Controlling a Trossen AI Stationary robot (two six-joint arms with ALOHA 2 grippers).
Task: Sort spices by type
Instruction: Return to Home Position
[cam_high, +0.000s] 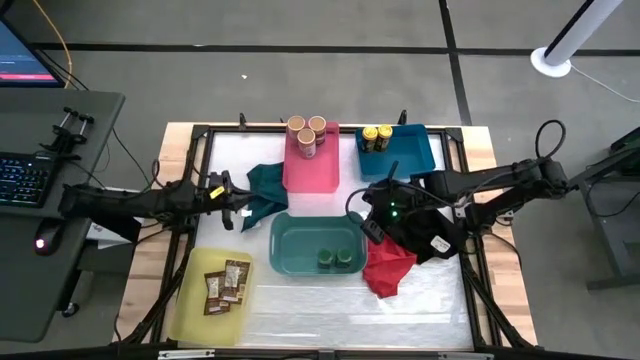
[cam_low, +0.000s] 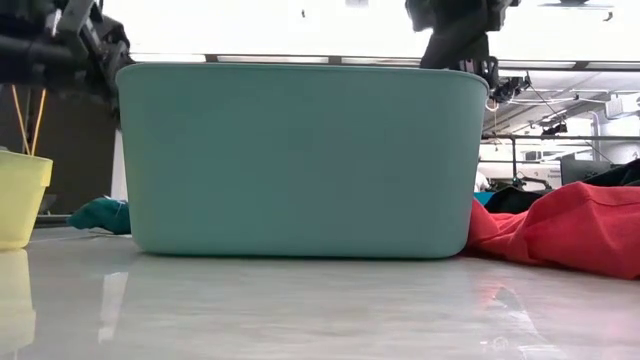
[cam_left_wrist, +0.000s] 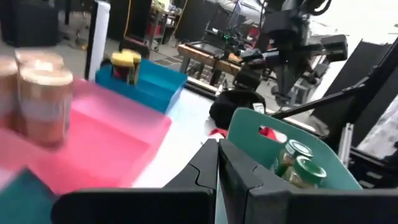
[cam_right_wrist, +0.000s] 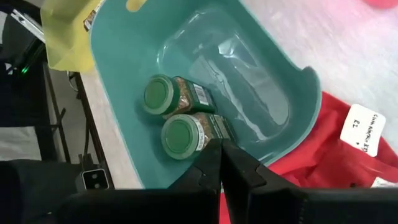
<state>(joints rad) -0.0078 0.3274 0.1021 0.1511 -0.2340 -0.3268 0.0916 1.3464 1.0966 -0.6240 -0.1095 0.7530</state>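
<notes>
Since everything sits binned, I need only retreat: green jars (cam_high: 344, 257) lie at seven o'clock from my right jaws, left jaws farther; both clenched, empty.

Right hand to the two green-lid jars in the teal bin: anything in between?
Nothing visible. The right hand, fingers shut, hangs above the edge of the open teal bin, and the green-lid jars lie uncovered inside it. The red cloth lies outside the bin's wall, beside it.
</notes>
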